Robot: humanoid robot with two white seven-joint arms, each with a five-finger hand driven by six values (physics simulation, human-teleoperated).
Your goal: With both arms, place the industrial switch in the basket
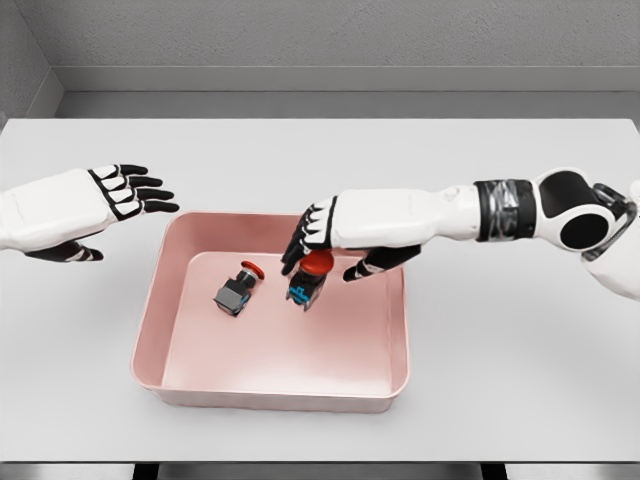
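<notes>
Pink plastic formed the shallow basket (150,310), which sat on a pale grey surface (500,380). Over its upper right part hung the right hand (335,240), its arm reaching in from the right edge. The black-tipped fingers (300,245) of that hand curled down around the red button cap of an industrial switch (306,280), whose blue and dark body hung just below the fingertips, tilted, over the basket floor. Whether that body touched the floor could not be told. The thumb showed on the right side of the red cap, with a gap between thumb and cap.

A second switch (235,292) lay on its side on the basket floor, to the left of the right hand's fingers and apart from them, its red cap pointing up and to the right, its grey body toward the lower left.

The left hand (100,205) hovered beyond the basket's upper left corner, outside the rim, palm down. Its fingers were spread and relaxed, holding nothing, the tips pointing toward the basket.
</notes>
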